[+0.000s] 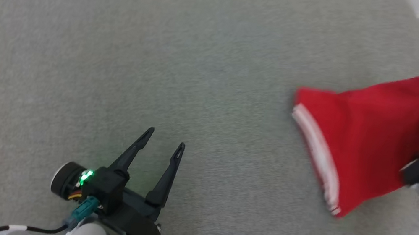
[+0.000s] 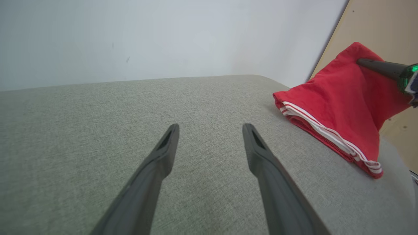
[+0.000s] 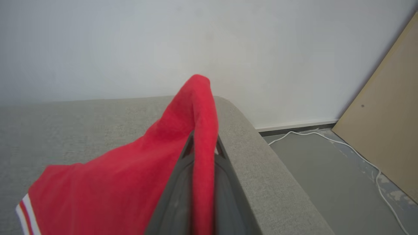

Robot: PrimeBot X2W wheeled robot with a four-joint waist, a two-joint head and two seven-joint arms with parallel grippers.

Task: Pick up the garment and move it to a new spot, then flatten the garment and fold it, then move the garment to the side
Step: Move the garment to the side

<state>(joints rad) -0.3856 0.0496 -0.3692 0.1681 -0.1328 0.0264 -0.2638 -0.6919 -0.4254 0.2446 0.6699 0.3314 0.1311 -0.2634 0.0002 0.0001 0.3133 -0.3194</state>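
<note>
right fingers (image 3: 173,202) clamped on a raised fold of the red garment (image 1: 363,139); rest drapes on the grey cushion (image 1: 159,62) near its right edge; left fingers (image 1: 135,148) apart, empty; cloth looks light, limp; grip corners by the striped hem

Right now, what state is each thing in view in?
red striped garment: folded, one corner raised, the rest lying on the grey cushion.
right gripper: shut on the garment's raised corner.
left gripper: open, empty, above the cushion.
white cable: lying loose on the floor.
</note>
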